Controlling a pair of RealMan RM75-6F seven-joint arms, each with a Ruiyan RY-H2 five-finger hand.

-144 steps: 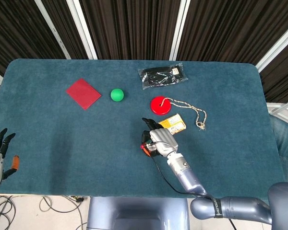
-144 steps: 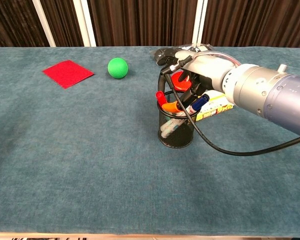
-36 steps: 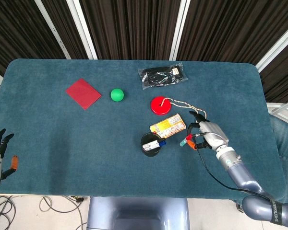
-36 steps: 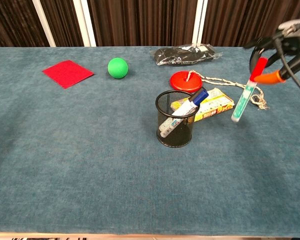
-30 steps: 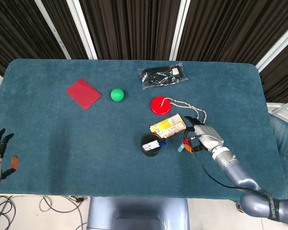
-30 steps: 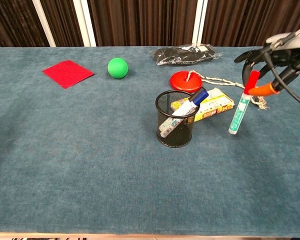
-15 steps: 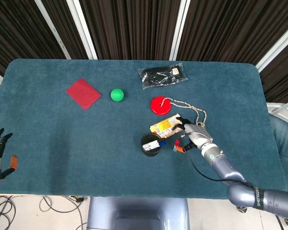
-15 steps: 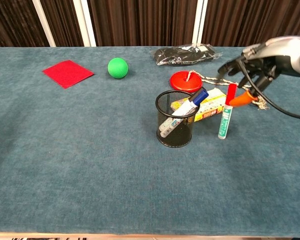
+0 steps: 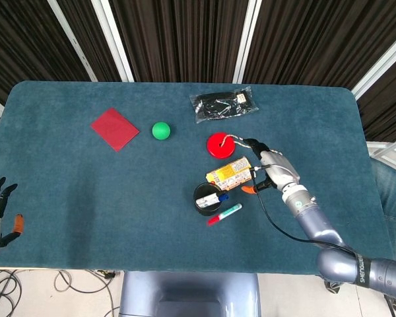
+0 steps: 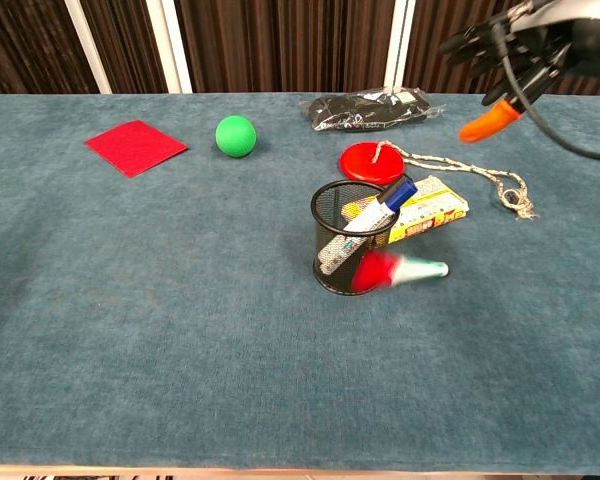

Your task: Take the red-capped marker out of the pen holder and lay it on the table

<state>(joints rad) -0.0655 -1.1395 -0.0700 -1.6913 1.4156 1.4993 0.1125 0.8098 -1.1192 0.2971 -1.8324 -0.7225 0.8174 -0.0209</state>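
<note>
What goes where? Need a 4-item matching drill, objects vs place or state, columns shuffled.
Things:
1. red-capped marker
2. blue-capped marker
3. right hand
4. green ball

Place or state:
A. standing in the pen holder
B. raised above the table, fingers spread, holding nothing
C. lying on the cloth beside the pen holder
D. next to the red square

Pairs: 1-C, 2-A, 3-B, 4-D
</note>
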